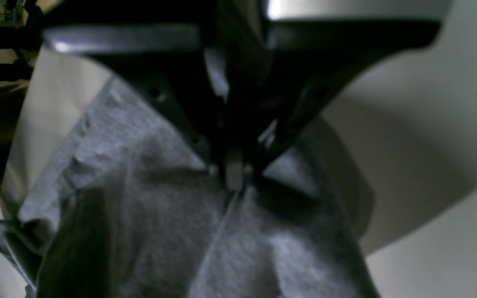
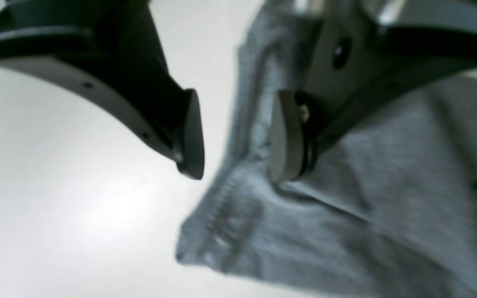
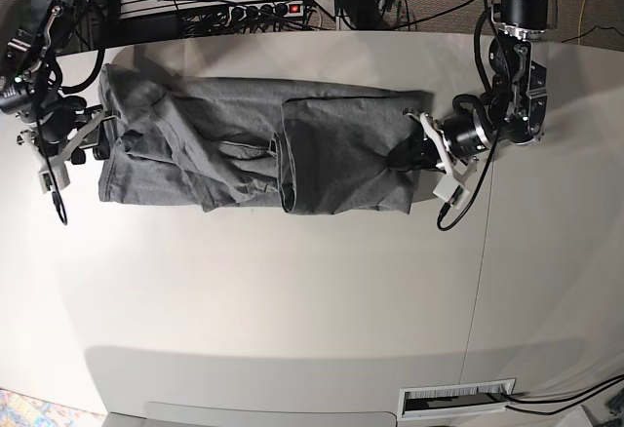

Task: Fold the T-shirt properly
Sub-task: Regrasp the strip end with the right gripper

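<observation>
The grey T-shirt lies stretched left to right across the back half of the white table, with folded layers overlapping near its middle. In the base view my left gripper is at the shirt's right edge. The left wrist view shows that gripper shut, pinching a ridge of the T-shirt. My right gripper is at the shirt's left edge. In the right wrist view it stands open just above a hemmed corner of the T-shirt, one finger over cloth, the other over bare table.
A power strip and cables run behind the table's back edge. A white slotted vent sits at the front right. A seam crosses the tabletop on the right.
</observation>
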